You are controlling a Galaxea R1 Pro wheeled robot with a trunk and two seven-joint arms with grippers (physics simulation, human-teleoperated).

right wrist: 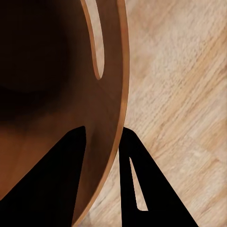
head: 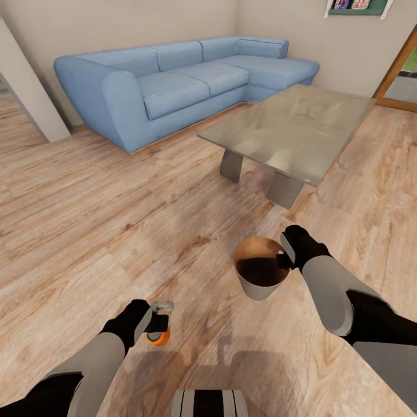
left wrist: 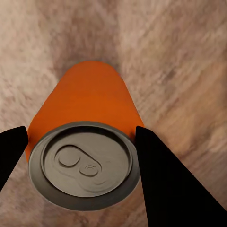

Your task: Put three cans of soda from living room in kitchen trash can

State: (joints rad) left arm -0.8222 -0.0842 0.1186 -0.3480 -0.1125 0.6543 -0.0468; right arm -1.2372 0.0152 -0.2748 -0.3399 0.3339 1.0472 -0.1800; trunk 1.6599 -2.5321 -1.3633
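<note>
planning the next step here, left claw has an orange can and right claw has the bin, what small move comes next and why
Probably swing the left claw with its orange can over toward the bin. The right claw pinches the bin's rim with the coppery opening facing up, and the can is off to the bin's side, so it needs to get above the opening before release.

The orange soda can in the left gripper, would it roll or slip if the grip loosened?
Probably both. The orange soda can is a smooth cylinder pinched at its sides by the left gripper, so it could slide out. Dropped on the wood floor it would likely roll. It looks rigid and light, though a hard squeeze might dent it.
</note>
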